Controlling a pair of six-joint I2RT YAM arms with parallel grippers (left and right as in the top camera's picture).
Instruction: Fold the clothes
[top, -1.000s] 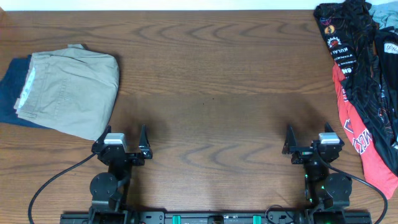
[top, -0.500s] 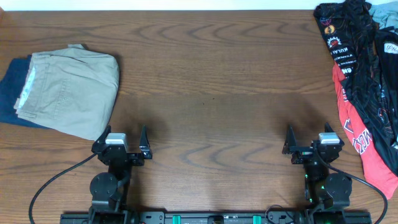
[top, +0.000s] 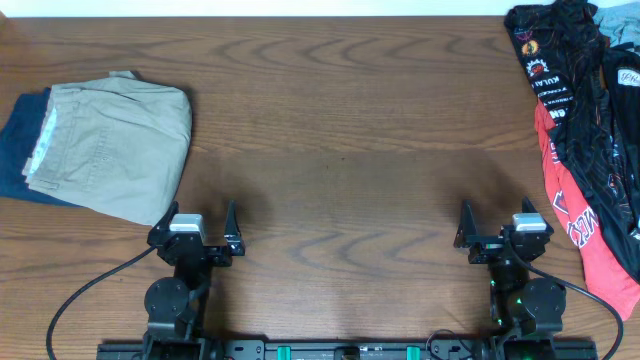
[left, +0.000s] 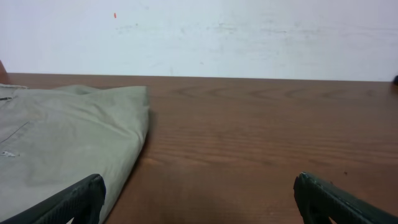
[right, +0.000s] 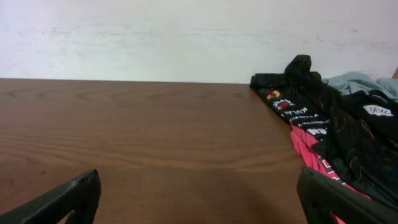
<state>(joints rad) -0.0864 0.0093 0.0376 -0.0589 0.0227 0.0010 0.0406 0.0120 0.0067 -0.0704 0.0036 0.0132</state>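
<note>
Left gripper and right gripper: both wide, empty. Risk: left is parked near the folded trousers. If I swing out low, 1 finger could snag the fold.

Showing khaki-tan across the trousers, with a paler strip of lining along the waistband. Peeking out dark blue at their left edge: jeans. Running reddish-brown with darker wavy grain all over the tabletop. Mixing black and red, with small white lettering and an orange badge, in the jersey at the right. Turning pale grey-blue on the cloth beside it. Reading plain white on the wall.
</note>
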